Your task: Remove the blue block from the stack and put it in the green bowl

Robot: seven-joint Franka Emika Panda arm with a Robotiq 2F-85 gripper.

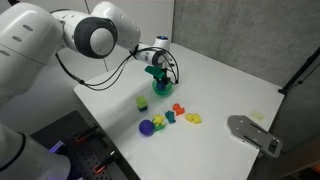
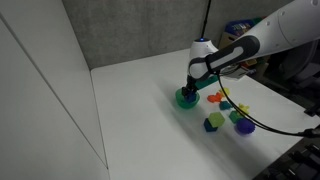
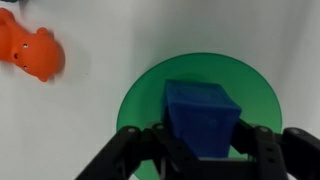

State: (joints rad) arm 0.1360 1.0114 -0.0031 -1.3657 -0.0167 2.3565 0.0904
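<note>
In the wrist view the blue block (image 3: 202,115) sits between my gripper's (image 3: 200,140) black fingers, directly over the green bowl (image 3: 145,95). The fingers are shut on the block. In both exterior views the gripper (image 1: 158,72) (image 2: 192,84) hangs just above the green bowl (image 1: 161,90) (image 2: 186,98), and the block is visible there. The light green cube (image 1: 142,103) (image 2: 213,123) stands beside a dark blue block on the white table, apart from the bowl.
A purple-blue ball (image 1: 147,127) (image 2: 243,128) and a cluster of small multicoloured toys (image 1: 180,116) (image 2: 222,99) lie near the bowl. An orange toy (image 3: 32,52) lies beside the bowl. A grey flat device (image 1: 255,135) sits near a table edge.
</note>
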